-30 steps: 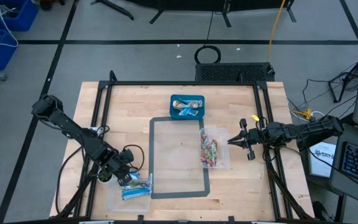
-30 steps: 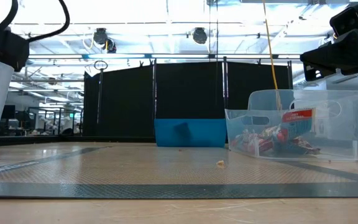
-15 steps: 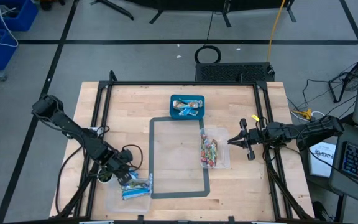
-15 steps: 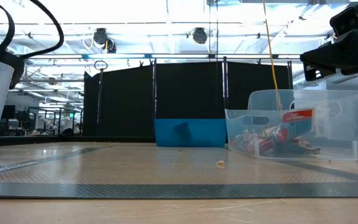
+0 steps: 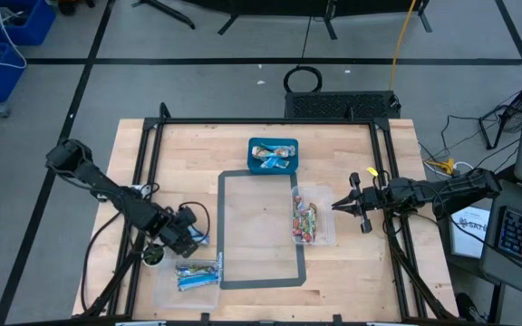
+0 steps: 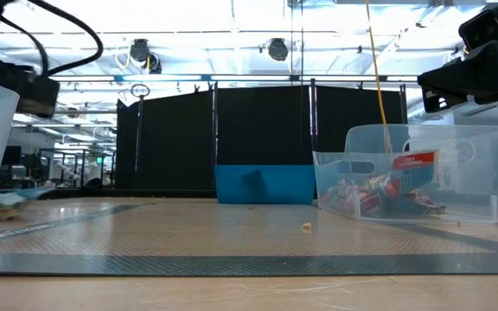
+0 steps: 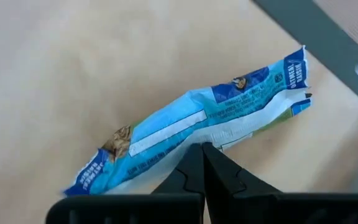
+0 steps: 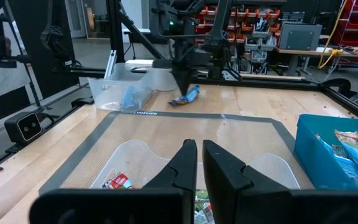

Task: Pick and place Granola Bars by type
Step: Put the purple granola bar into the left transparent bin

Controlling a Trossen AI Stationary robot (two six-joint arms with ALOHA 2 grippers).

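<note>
the left gripper (image 5: 191,242) hangs over the near-left part of the table (image 5: 188,145), its fingers (image 7: 191,168) pinched together on the long edge of a blue and white bar (image 7: 197,121), which juts out to both sides of the tips. right below it sits a clear bin (image 5: 188,276) with more blue bars (image 5: 198,272). beyond it, toward the middle of the table, lies a grey-edged mat (image 5: 261,231). at the mat's far edge stands a blue tray (image 5: 273,155) holding mixed bars. the right gripper (image 5: 336,206) waits at the right side, fingers (image 8: 188,158) nearly touching and holding nothing. just under and in front of its tips is a second clear bin (image 5: 314,215) with red bars (image 5: 303,222) in it.
</note>
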